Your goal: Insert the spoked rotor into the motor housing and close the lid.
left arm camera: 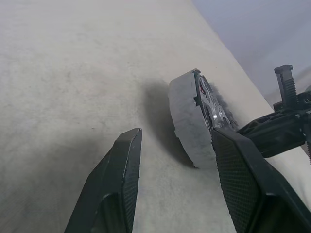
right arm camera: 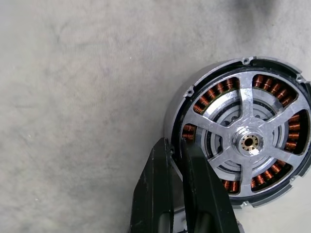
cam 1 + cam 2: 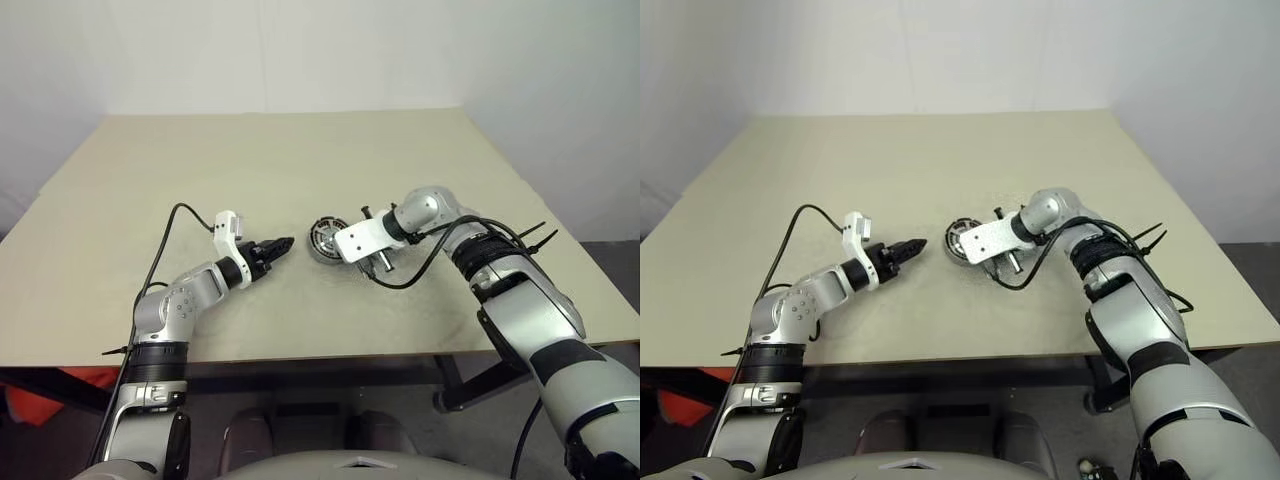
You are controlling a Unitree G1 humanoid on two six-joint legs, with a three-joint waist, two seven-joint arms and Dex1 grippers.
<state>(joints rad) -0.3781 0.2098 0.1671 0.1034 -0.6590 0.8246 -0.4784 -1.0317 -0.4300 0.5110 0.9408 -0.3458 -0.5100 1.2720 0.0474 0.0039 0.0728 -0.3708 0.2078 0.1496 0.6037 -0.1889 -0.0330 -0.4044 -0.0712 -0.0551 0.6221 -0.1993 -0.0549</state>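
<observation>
On the beige table (image 3: 120, 250), the right claw (image 2: 177, 150) pinches the motor housing (image 2: 181, 104) rim; the left claw (image 3: 284, 245) hangs half-open.

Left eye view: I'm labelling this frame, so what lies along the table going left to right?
Left gripper → motor housing, lying flat with the spoked rotor inside → right gripper, shut on the housing's rim.

Bright, even light; soft shadows; wrist views slightly blurred.
</observation>
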